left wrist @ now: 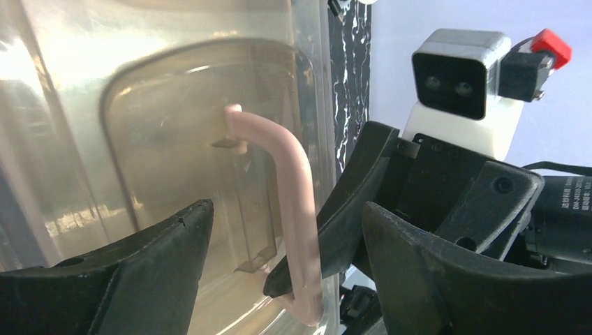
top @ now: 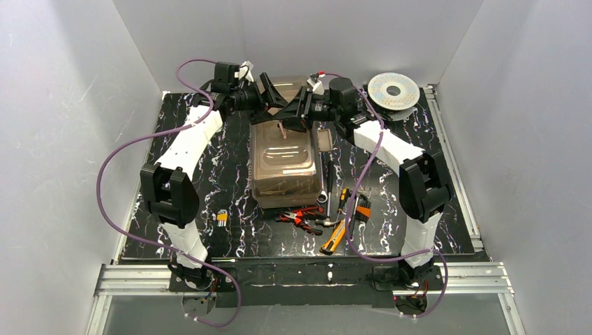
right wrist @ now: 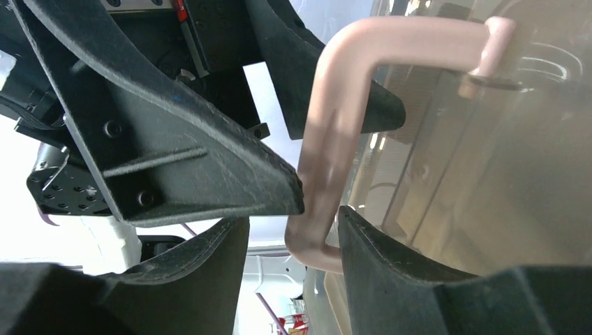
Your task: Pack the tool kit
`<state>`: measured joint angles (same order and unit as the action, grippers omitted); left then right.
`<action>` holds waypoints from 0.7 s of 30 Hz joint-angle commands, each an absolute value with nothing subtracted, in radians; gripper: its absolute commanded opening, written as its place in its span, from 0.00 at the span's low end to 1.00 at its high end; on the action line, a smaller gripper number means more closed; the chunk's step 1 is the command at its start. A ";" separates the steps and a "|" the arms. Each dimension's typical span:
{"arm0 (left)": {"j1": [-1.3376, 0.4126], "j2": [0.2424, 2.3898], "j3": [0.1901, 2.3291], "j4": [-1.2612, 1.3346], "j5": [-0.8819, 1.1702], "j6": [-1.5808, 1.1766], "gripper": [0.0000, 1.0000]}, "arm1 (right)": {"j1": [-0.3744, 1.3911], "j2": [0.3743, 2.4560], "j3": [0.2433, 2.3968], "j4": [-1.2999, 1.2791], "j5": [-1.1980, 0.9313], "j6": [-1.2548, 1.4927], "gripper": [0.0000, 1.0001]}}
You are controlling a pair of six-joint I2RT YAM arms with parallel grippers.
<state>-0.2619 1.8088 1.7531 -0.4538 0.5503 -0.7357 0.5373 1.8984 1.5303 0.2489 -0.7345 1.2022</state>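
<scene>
Toolbox (top: 285, 198) (smoky lid (top: 279, 150), pinkish handle (left wrist: 297, 202)) closed; left gripper (left wrist: 286, 208) and right gripper (right wrist: 292, 218) straddle the handle, apparently spread.

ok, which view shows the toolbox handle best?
Left wrist: handle shows nearly end to end against the lid. Right wrist shows it close, lower end hidden behind a finger. Top view: a tiny pale sliver.

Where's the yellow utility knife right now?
In the top view, the yellow knife lies just right of the red pliers, in front of the toolbox.
</scene>
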 commanded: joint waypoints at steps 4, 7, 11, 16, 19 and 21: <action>-0.274 1.808 1.802 -0.531 0.560 -0.696 0.73 | 0.527 1.860 1.567 0.175 -0.764 1.123 0.58; -0.276 1.814 1.813 -0.544 0.558 -0.685 0.64 | 0.525 1.864 1.570 0.174 -0.768 1.126 0.59; -0.276 1.820 1.831 -0.564 0.529 -0.662 0.49 | 0.510 1.828 1.568 0.117 -0.738 1.080 0.63; -0.278 1.837 1.845 -0.567 0.511 -0.650 0.39 | 0.471 1.753 1.548 0.022 -0.690 0.992 0.64; -0.278 1.859 1.856 -0.568 0.522 -0.653 0.39 | 0.440 1.699 1.513 0.002 -0.666 0.951 0.64; -0.280 1.868 1.864 -0.568 0.523 -0.652 0.34 | 0.418 1.666 1.492 -0.038 -0.654 0.925 0.64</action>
<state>-0.2726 1.8500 1.8225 -0.5400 0.5198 -0.6685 0.4583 1.7702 1.5185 0.0151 -0.6895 1.0149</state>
